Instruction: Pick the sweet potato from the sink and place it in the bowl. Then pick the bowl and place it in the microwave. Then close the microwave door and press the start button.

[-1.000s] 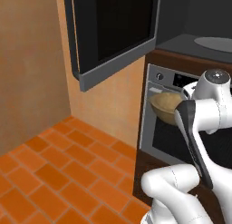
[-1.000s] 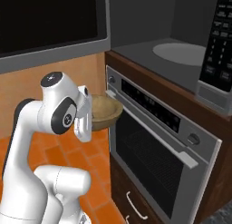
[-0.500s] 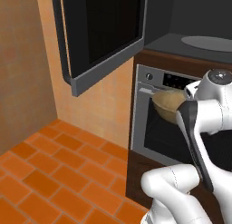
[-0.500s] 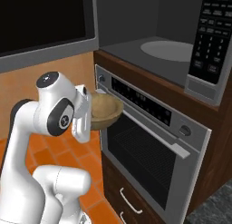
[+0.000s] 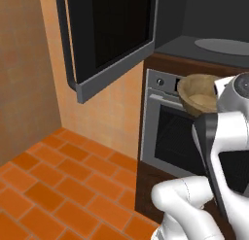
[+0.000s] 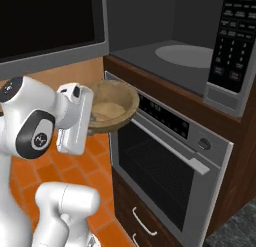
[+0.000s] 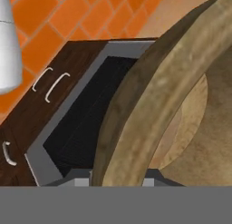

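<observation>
My gripper (image 6: 94, 122) is shut on the near rim of the tan wooden bowl (image 6: 112, 107), which hangs tilted toward me in front of the oven's control strip. From the left base view the bowl (image 5: 198, 93) sits just below the microwave's floor. The bowl's thick rim (image 7: 149, 96) crosses the hand view at close range. The microwave (image 6: 170, 53) stands open, with a dark cavity and a button panel (image 6: 235, 36) on its right. Its door (image 5: 112, 40) swings out to the left. The sweet potato and the sink are out of view.
A steel oven (image 6: 165, 166) with a bar handle sits directly under the microwave, with dark wood drawers (image 6: 140, 226) below it. An orange tiled floor (image 5: 53, 185) and a tan wall lie to the left, under the open door.
Both base views have shifted slightly: the microwave and oven now sit a little further left, at about the same size. The bowl stays in my gripper but is now higher.
</observation>
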### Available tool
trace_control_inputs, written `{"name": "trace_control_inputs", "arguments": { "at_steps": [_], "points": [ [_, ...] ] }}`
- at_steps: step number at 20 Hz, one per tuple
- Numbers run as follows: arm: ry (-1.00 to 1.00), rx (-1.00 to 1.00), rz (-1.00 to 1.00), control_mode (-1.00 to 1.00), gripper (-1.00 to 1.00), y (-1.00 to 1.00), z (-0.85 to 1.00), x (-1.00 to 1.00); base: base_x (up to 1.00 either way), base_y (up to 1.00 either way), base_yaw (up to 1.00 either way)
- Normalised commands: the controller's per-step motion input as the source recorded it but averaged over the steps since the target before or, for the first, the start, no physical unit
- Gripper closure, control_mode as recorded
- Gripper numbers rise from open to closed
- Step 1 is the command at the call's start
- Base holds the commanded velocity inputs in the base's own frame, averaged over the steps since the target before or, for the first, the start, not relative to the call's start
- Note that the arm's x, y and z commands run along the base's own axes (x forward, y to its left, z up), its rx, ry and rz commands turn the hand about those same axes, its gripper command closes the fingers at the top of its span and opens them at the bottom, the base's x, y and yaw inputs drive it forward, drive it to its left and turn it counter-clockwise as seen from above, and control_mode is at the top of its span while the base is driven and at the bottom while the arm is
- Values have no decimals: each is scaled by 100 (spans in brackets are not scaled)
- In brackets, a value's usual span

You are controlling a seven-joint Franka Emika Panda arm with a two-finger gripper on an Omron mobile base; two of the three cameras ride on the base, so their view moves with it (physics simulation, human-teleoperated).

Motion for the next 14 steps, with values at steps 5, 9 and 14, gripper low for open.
{"name": "trace_control_inputs", "arguments": {
  "at_steps": [5,9,14],
  "points": [
    [-7,-4,-13,-100,100,-30,82,-14,0,0,0],
    [-8,-3,-7,-100,100,-17,83,4,0,0,0],
    [-5,0,-4,-100,100,-33,57,25,0,0,0]
  ]
}}
